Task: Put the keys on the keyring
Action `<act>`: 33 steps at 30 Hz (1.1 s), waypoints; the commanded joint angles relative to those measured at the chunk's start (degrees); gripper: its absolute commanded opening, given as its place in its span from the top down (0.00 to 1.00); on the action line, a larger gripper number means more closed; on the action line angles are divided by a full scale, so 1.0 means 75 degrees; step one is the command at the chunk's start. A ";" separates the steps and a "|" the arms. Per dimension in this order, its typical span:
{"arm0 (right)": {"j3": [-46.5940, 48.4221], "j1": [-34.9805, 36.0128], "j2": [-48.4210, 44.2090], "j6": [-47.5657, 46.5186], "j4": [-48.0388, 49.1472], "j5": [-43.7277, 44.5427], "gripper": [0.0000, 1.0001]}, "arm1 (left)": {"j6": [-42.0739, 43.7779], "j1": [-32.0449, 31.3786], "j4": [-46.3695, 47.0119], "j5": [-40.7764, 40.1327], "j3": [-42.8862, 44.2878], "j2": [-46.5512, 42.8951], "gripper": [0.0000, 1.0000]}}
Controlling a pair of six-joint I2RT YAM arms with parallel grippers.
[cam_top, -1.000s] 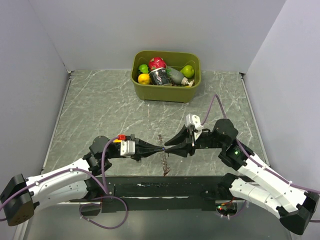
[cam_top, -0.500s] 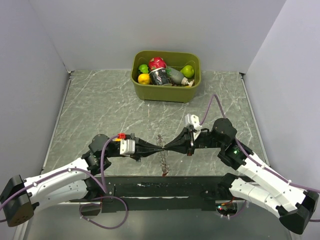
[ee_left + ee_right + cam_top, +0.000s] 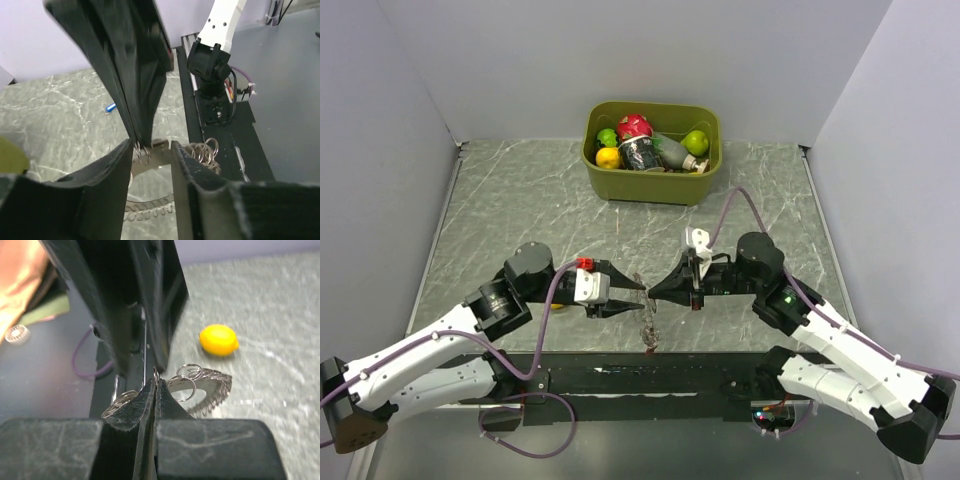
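Left gripper (image 3: 632, 298): released. We see its jaws standing apart, facing the right gripper, with nothing clamped between them.
Blue key (image 3: 110, 107): lies flat on the table (image 3: 520, 200), well apart from the keyring. We make out no other keys.
Keyring (image 3: 212, 387): sits between the two grippers, near the table's front edge. Its toothed rim is just beside the right fingertips.
Wire loop (image 3: 156, 374): one of several small loops bunched at the keyring.
Right gripper (image 3: 653, 292): clenched, with the jaws pinched on the wire loop.
Handling, keyring: we judge it light, stiff, thin metal, and smooth enough to slip or swing. We would hold the flat band, clear of the loops.
Handling, keys: we judge them tiny and light. We would grip the plastic head and leave the hole free.
Writing: we can read none.
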 commanded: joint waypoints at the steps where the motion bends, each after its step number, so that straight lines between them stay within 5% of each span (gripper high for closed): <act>1: 0.0530 0.0017 0.0224 -0.0568 -0.0829 0.0323 1.00 | 0.0787 -0.0057 -0.1685 -0.0222 0.0901 0.0164 0.55; 17: 0.0636 0.0017 0.0435 -0.0955 -0.1405 0.0746 1.00 | 0.1373 -0.0045 -0.3234 -0.0176 0.2355 0.2109 0.57; 26: 0.0647 0.0017 0.0470 -0.1060 -0.1440 0.0839 1.00 | 0.1456 -0.0057 -0.3083 -0.0211 0.2355 0.2321 0.80; 30: 0.0648 0.0006 0.0517 -0.1096 -0.1452 0.0863 1.00 | 0.1467 -0.0045 -0.3093 -0.0270 0.2402 0.2321 0.99; 33: 0.0636 0.0006 0.0506 -0.1072 -0.1428 0.0886 1.00 | 0.1467 -0.0045 -0.2965 -0.0293 0.2343 0.2321 0.99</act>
